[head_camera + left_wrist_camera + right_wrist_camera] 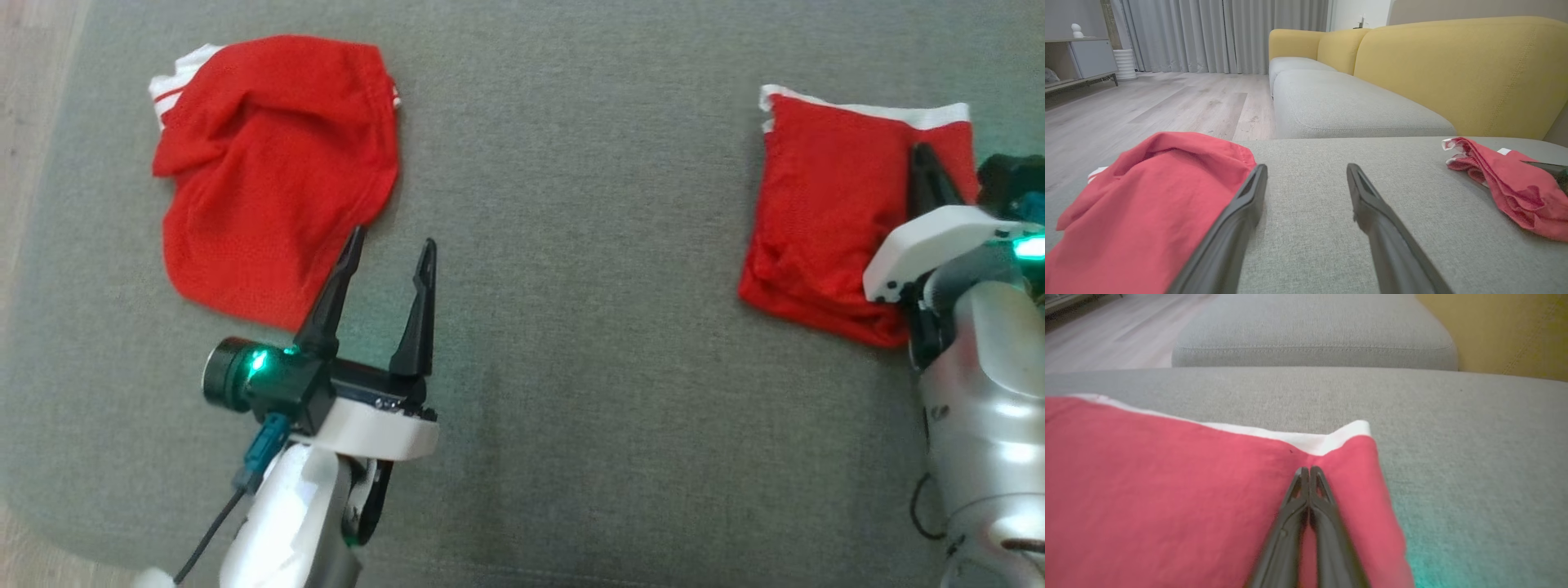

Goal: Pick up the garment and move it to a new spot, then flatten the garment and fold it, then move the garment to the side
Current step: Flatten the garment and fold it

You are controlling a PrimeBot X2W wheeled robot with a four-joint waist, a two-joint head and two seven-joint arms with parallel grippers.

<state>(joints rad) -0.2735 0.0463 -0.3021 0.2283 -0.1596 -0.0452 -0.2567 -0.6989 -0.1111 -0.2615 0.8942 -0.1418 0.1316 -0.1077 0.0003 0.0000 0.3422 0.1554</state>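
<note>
A folded red garment (824, 204) with a white band lies at the right of the grey cushion (571, 245). My right gripper (922, 151) rests on its top edge. In the right wrist view that gripper (1306, 469) is shut, and the folded garment (1167, 490) puckers into its tips just below the white band. A second red garment (269, 163) lies crumpled at the left. My left gripper (393, 241) stands open just to its right, low over the cushion. In the left wrist view its left finger (1241, 212) overlaps the edge of the crumpled garment (1139, 204).
The cushion's left edge drops to a wooden floor (33, 98). Beyond it are another grey seat (1339, 102), a yellow backrest (1453, 69), curtains and a low cabinet (1081, 57). Bare cushion lies between the two garments.
</note>
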